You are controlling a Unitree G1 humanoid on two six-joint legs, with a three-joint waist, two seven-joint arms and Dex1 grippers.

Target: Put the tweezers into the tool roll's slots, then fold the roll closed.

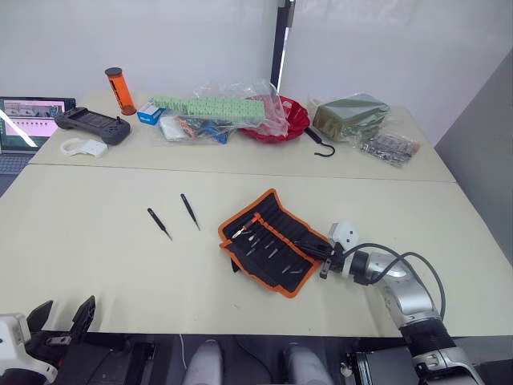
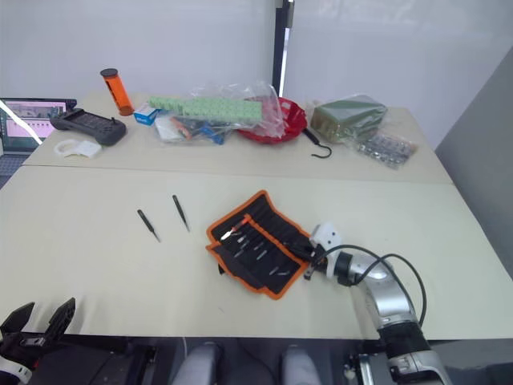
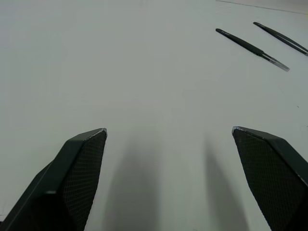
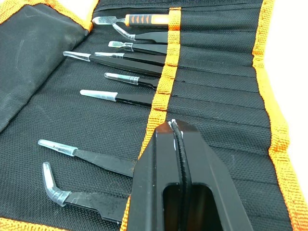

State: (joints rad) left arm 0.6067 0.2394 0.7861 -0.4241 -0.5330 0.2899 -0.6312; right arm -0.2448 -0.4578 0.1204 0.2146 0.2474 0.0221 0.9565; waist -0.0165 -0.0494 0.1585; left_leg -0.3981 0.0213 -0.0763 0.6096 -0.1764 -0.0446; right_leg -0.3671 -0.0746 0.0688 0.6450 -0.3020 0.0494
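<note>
The pale surface (image 1: pixel 120 265) carries the open roll (image 1: pixel 271 241) near its front middle, lying askew with its orange edging showing all round. Along the far edge sit a laptop (image 1: pixel 24 120), a black controller (image 1: pixel 92 124), an orange tube (image 1: pixel 120 90), a clear bag (image 1: pixel 216 116) of oddments, a red bowl (image 1: pixel 284 120), a green packet (image 1: pixel 349 116) and a black hook (image 1: pixel 319 146) (all well apart from the roll). The right claw (image 4: pixel 174 126) rests over the roll's slots (image 4: pixel 216 101), fingers pressed together with nothing seen between them, beside a row of tweezers already tucked in, tips out. Two loose tweezers (image 1: pixel 175 216) lie bare on the surface left of the roll, with nothing between. The left claw (image 3: pixel 168 132) hovers low at the near left edge, fingers spread wide, empty.
</note>
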